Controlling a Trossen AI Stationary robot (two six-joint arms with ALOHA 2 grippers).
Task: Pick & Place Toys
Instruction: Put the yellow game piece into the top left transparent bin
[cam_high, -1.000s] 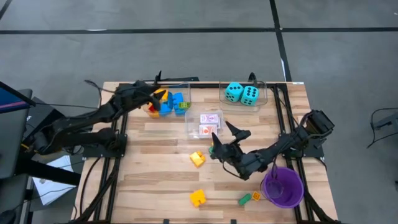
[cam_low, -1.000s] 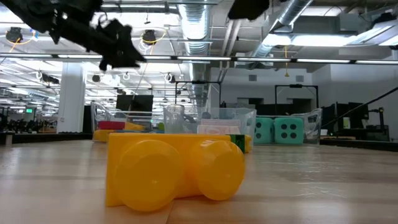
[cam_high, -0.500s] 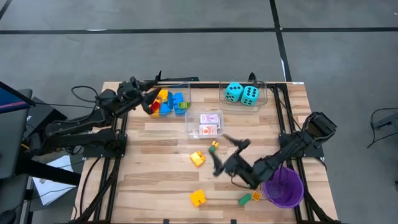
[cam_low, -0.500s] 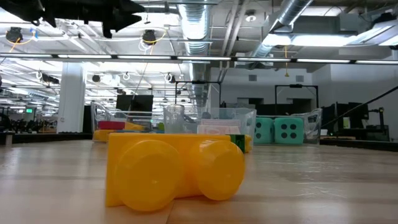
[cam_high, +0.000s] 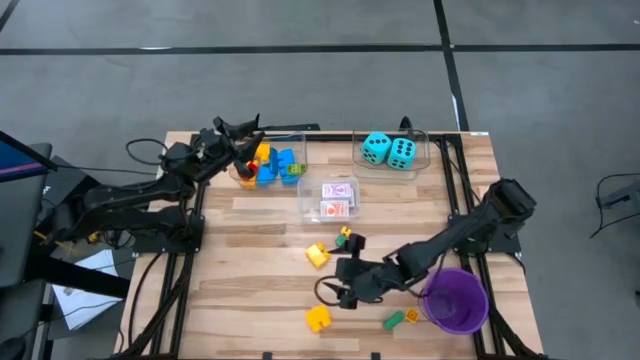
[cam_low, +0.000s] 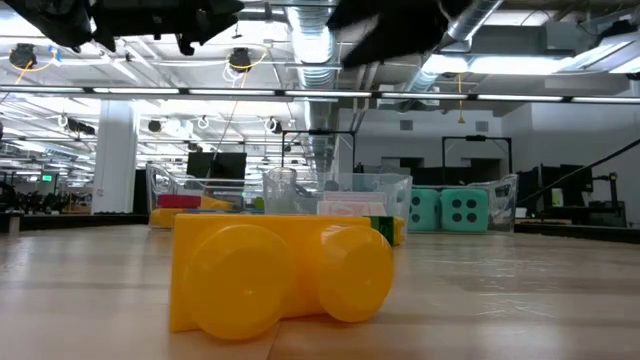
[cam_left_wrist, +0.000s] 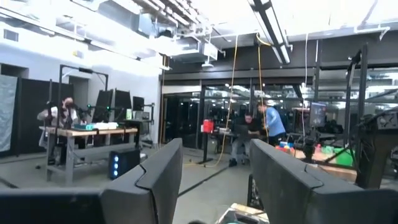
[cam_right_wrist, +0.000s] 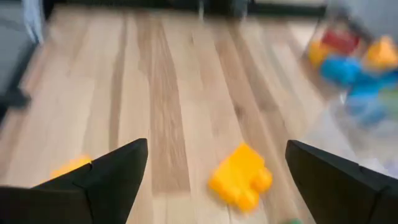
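Observation:
My right gripper (cam_high: 338, 280) hangs open and empty over the near middle of the table. A yellow brick (cam_high: 318, 255) lies ahead of it and shows between its fingers in the right wrist view (cam_right_wrist: 239, 177). Another yellow brick (cam_high: 318, 318) lies by the near edge, and a small green-and-orange brick (cam_high: 343, 237) lies farther back. My left gripper (cam_high: 240, 128) is open and empty, raised at the far left beside the clear bin of bricks (cam_high: 268, 165). Two turquoise dice (cam_high: 390, 150) sit in the far right bin. Card packs (cam_high: 338, 198) lie in the middle bin.
A purple cup (cam_high: 453, 300) stands at the near right under my right arm. A green brick (cam_high: 393, 320) and an orange one (cam_high: 411, 316) lie beside it. The near left of the table (cam_high: 240, 280) is bare wood.
My right gripper has gone from beside the card-pack bin toward the table's near edge and a little left, staying open. The green-and-orange brick lies where it was. My left gripper has risen from over the brick bin and drawn back toward the far left.

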